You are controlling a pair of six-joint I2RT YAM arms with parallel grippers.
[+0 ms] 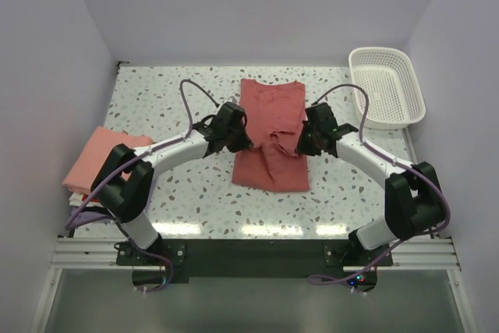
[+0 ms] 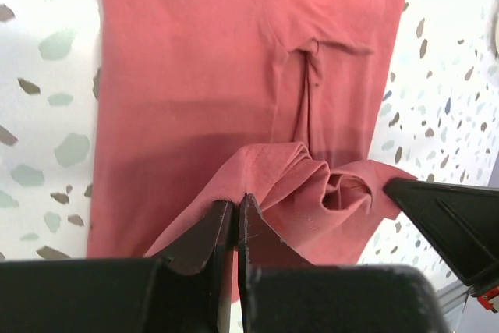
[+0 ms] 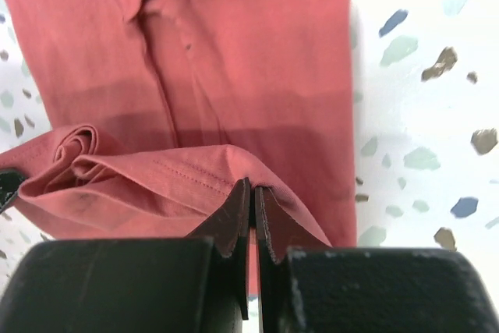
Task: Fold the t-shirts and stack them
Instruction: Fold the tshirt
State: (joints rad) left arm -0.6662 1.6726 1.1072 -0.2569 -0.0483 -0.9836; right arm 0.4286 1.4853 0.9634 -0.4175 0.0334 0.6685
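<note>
A brick-red t-shirt [image 1: 271, 126] lies lengthwise in the middle of the speckled table, folded to a narrow strip. Its near hem is lifted and bunched between the two grippers. My left gripper [image 1: 248, 143] is shut on the hem's left corner; in the left wrist view the cloth [image 2: 257, 76] pinches in at the fingertips [image 2: 236, 202]. On the right corner my right gripper [image 1: 296, 146] is shut as well, the stitched hem [image 3: 171, 181] draping from its tips [image 3: 252, 185]. At the table's left edge rests a salmon-pink folded t-shirt [image 1: 101, 154] on a small stack.
A white lattice basket [image 1: 386, 87] stands at the back right of the table. The right gripper's black finger [image 2: 448, 220] shows at the right of the left wrist view. White walls close in on three sides.
</note>
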